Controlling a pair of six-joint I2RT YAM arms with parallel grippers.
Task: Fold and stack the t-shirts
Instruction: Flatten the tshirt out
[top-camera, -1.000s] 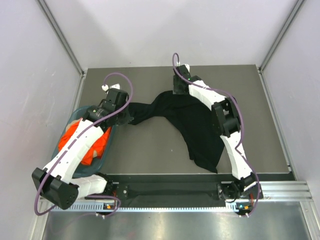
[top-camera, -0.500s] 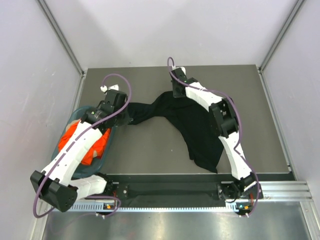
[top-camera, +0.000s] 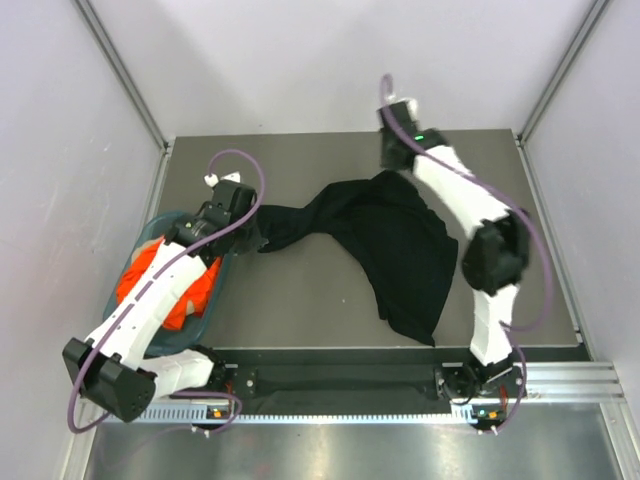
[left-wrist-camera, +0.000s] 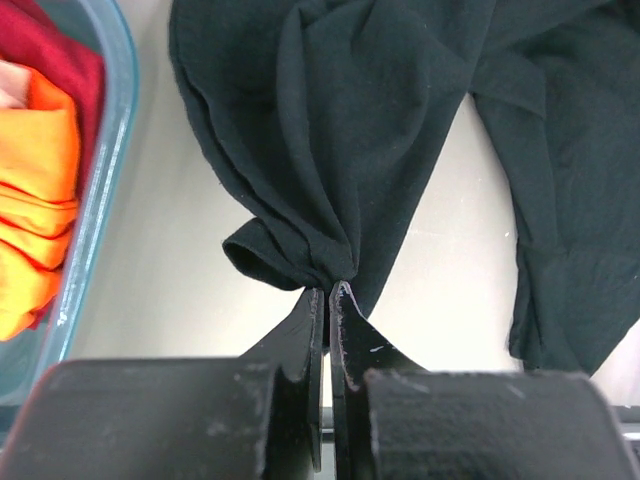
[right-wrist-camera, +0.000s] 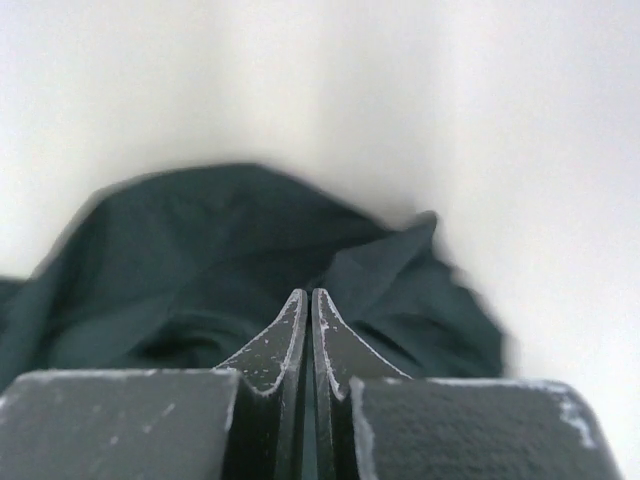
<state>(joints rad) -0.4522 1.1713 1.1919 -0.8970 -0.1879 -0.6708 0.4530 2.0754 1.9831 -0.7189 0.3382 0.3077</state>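
Observation:
The black t-shirt lies crumpled across the middle of the table, stretched between both grippers. My left gripper is shut on a bunched left end of it, the cloth pinched at the tips. At the far side my right gripper is shut on the shirt's far edge, and the black cloth spreads out just past its closed tips. The orange t-shirt lies bunched in the teal basket, partly under my left arm, and shows at the left edge of the left wrist view.
The teal basket stands at the table's left edge, its rim close to my left gripper, with a dark red cloth inside too. Grey walls close in the left, far and right sides. A metal rail runs along the near edge.
My right gripper closed on the black shirt's far edge and swung to the right and farther back, drawing that edge with it. The left arm barely moved.

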